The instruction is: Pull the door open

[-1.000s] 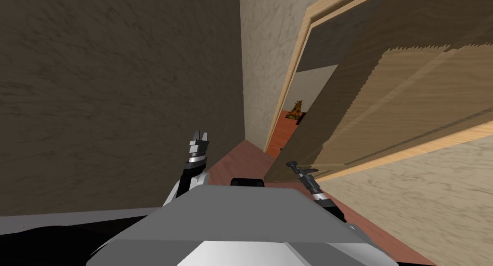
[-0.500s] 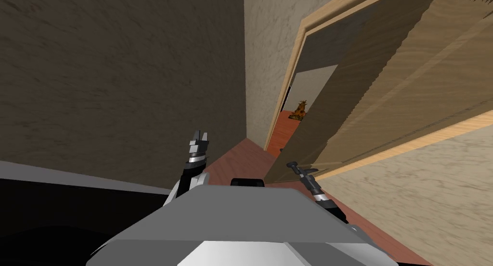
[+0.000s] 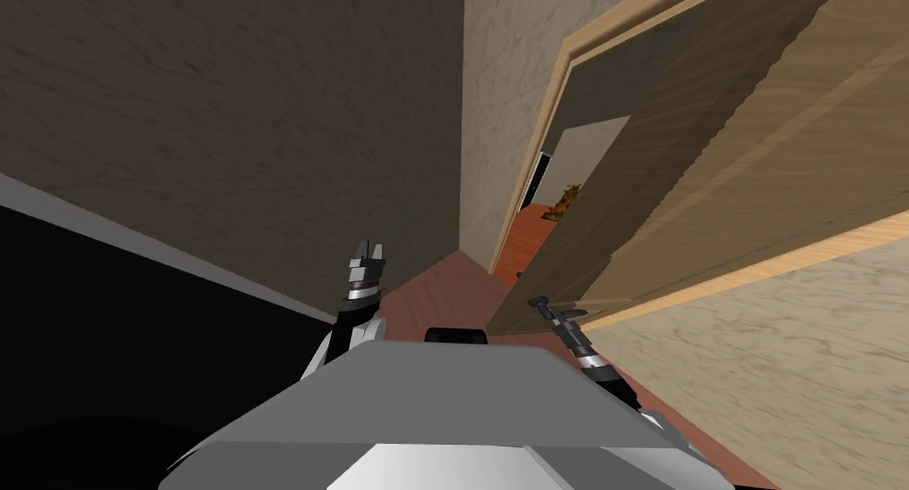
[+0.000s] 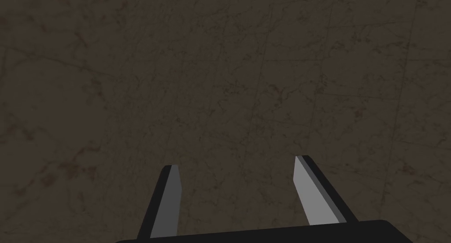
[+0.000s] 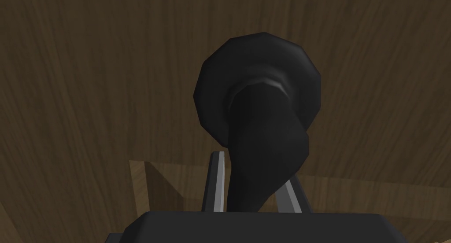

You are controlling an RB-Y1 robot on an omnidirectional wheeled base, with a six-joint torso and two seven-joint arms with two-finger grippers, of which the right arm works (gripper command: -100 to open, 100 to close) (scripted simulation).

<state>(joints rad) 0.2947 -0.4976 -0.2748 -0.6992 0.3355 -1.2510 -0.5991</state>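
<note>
So far: wooden door [image 3: 710, 174] stands ajar at my right, gap showing beside its frame [image 3: 531, 156].
Right pincer [image 5: 253, 170]: clamped on the black door handle [image 5: 260, 121].
Left pincer [image 4: 238, 163]: spread wide, holding nothing.
Left to do: more pull for a wider swing, I'd judge.

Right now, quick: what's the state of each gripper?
Left gripper: open, holding nothing.
Right gripper: shut on the handle.
</note>
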